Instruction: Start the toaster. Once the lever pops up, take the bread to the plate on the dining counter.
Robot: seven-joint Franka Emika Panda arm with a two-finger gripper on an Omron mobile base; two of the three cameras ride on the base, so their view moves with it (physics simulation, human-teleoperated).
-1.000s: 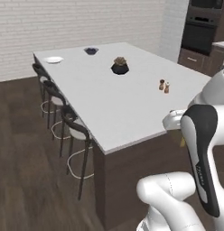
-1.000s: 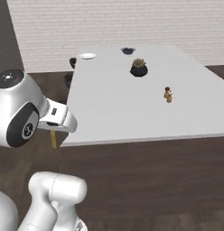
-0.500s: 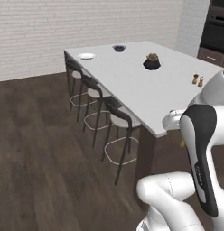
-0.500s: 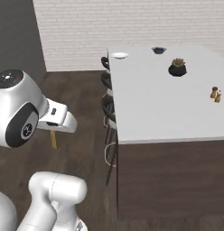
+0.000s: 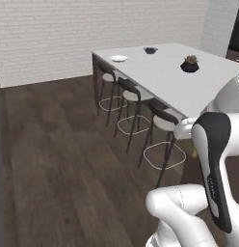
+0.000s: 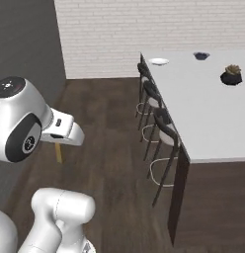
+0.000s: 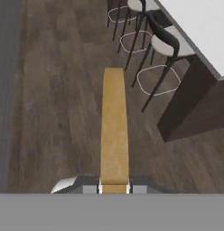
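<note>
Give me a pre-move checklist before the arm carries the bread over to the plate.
1. Bread clamped in the gripper: ok, it sits edge-on between the fingertips.
2. Plate bare: ok, nothing visible on it.
3. Plate within reach: not ok, it lies at the far end of the dining counter.
4. Path along the counter: not ok, stools line the left side.
5. Bowl and potted plant apart from the plate: ok.

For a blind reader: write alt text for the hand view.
The gripper is shut on the bread, seen edge-on as a tan strip above dark wood floor. At upper right are the dining counter's white corner and dark base, with stools alongside.
</note>
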